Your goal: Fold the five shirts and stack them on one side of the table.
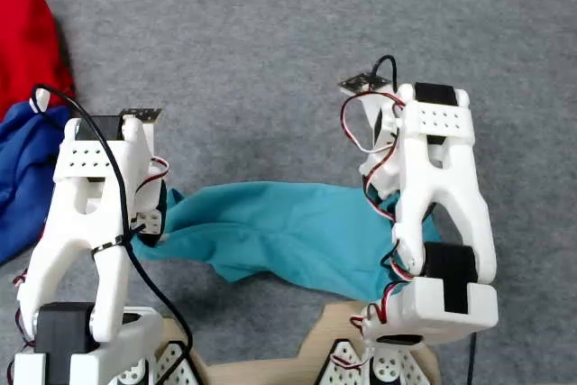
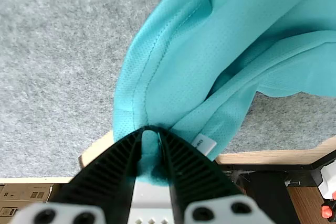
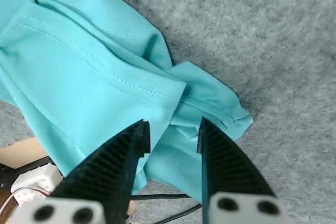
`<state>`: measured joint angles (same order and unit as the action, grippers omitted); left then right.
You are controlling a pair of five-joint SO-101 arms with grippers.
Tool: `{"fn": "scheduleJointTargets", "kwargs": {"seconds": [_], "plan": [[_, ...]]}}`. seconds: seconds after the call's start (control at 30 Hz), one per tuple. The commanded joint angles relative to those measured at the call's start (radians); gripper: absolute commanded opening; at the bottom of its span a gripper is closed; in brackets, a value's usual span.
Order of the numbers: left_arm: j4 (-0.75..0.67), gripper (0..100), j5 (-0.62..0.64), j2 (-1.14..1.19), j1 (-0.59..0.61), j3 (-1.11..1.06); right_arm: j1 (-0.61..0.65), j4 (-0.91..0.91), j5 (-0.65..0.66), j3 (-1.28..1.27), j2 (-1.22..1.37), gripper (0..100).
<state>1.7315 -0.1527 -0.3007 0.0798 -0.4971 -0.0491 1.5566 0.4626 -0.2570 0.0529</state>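
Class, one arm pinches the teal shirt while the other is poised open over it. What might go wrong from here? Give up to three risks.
1. The left gripper pinches only a bunched edge of the teal shirt; a pull may slip it free.
2. The open right gripper hangs over crumpled, overlapping layers, so closing may catch the wrong fold.
3. The shirt lies close to the front edge of the table and might slide off.

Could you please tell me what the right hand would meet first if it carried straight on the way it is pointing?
Most likely the teal shirt: the open right hand points at its bunched hem, with the grey felt underneath. How far off the cloth lies is hard to judge.
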Motion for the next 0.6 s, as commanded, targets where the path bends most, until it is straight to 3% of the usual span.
{"fn": "scheduleJointTargets", "kwargs": {"seconds": [0.0,0.57], "plan": [[0.005,2,-0.008,-0.028,-0.009,0.009,0.018,-0.017,0.006,0.007,-0.004,16.6],[0.005,2,-0.006,-0.028,-0.006,0.009,0.059,-0.167,0.041,0.002,0.13,16.7]]}}
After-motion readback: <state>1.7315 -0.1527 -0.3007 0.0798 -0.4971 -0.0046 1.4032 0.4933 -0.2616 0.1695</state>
